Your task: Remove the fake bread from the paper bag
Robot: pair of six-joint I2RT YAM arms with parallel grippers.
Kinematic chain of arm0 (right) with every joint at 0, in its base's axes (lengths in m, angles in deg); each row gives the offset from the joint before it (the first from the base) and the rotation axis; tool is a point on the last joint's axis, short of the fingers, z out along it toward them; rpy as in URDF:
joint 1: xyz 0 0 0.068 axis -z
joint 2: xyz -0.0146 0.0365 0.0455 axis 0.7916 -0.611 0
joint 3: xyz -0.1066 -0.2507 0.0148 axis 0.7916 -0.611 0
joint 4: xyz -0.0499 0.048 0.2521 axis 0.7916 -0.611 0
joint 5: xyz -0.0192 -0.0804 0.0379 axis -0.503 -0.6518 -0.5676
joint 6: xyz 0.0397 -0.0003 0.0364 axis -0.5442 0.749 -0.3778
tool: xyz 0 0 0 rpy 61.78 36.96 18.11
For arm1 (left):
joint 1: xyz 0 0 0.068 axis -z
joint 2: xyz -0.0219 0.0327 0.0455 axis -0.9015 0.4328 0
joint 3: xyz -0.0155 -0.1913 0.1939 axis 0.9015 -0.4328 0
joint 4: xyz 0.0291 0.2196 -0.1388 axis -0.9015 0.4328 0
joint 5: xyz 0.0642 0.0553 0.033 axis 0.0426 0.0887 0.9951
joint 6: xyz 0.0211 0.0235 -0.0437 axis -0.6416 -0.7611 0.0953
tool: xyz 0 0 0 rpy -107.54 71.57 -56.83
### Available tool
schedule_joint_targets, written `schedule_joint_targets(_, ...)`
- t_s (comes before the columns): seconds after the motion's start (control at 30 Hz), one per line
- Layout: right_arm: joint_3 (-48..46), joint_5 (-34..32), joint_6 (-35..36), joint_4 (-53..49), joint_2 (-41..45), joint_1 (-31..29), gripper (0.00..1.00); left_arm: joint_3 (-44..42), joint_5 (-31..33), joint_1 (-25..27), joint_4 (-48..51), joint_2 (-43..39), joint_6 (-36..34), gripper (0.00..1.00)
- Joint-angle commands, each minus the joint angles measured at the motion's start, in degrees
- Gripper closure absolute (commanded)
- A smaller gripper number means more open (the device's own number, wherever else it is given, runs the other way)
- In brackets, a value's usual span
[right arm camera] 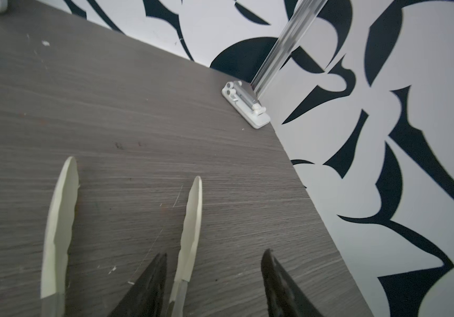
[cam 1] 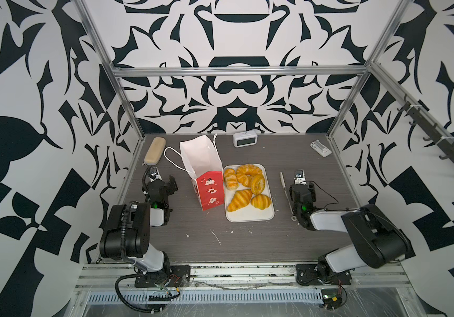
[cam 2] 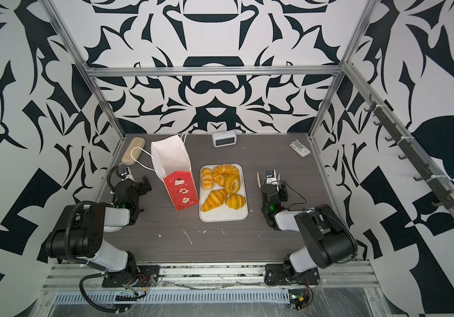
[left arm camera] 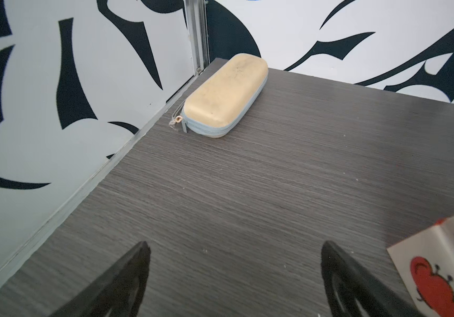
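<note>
The fake bread lies on a white tray (cam 1: 250, 216) mid-table: a ring loaf (cam 1: 248, 171), a ridged roll (cam 1: 230, 179), a swirl bun (cam 1: 258, 184) and two croissants (cam 1: 239, 200) (cam 2: 235, 201). Just left of the tray stands the paper bag (cam 1: 209, 192) (cam 2: 180, 189), leaning back, its mouth open and only white paper showing inside. Left of the bag, my left gripper (left arm camera: 235, 247) is open over bare table. My right gripper (right arm camera: 215, 253) is open right of the tray. One arm of the cream-tipped tongs (right arm camera: 191, 219) lies between its jaws, the other arm outside them.
A beige zip case (cam 1: 154, 149) (left arm camera: 224, 96) lies in the back left corner. A small white clock (cam 1: 243, 139) stands at the back wall and a white clip-like device (cam 1: 320, 148) (right arm camera: 245, 105) in the back right corner. Patterned walls close in both sides.
</note>
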Motion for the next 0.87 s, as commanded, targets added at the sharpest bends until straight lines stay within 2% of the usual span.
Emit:
schedule_joint_targets(0.0,1.5,-0.8,1.7,11.1,-2.2,0.3,0.41,-0.9,-0.7,0.0,-3.1,0.5,0.8,0.01)
schedule_joint_targets(0.17,-2.6,9.5,-5.4,11.4,1.2,6.7,0.42,-0.8,-0.8,0.0,-3.0,0.5,0.7,0.01)
schedule_joint_targets(0.23,-4.4,16.5,-8.8,14.4,-0.3,10.3,0.41,-0.8,-0.8,0.0,-3.0,0.5,0.8,0.01)
schedule_joint_targets(0.27,-4.1,17.0,-5.8,18.8,-3.4,10.3,0.41,-0.8,-0.8,0.0,-2.9,0.5,0.7,0.01)
schedule_joint_targets(0.3,-2.9,15.0,-4.6,15.8,-3.3,8.9,0.40,-0.8,-0.8,0.0,-3.0,0.5,0.7,0.01)
schedule_joint_targets(0.37,-2.5,16.9,-7.3,11.7,-1.2,9.7,0.40,-0.8,-0.8,0.0,-2.9,0.5,0.8,0.01)
schedule_joint_targets(0.47,-2.4,16.1,-6.2,12.9,-2.3,9.7,0.34,-0.8,-0.8,0.0,-2.9,0.5,0.7,0.01)
schedule_joint_targets(0.53,-2.2,16.2,-6.4,11.8,-1.7,9.8,0.29,-0.8,-0.8,0.0,-3.0,0.5,0.7,0.01)
schedule_joint_targets(0.57,-2.3,16.0,-6.4,12.1,-1.9,9.8,0.24,-0.8,-0.8,0.0,-3.0,0.5,0.7,0.01)
schedule_joint_targets(0.6,-2.4,16.0,-6.2,12.5,-2.1,9.7,0.15,-0.8,-0.8,0.0,-3.0,0.5,0.7,0.01)
schedule_joint_targets(0.63,-2.4,15.9,-6.2,12.6,-2.1,9.7,0.11,-0.8,-0.8,0.0,-2.9,0.5,0.7,0.01)
schedule_joint_targets(0.83,-2.4,15.8,-6.2,12.5,-2.0,9.7,0.11,-0.6,-0.9,0.0,-2.7,0.6,0.6,0.01)
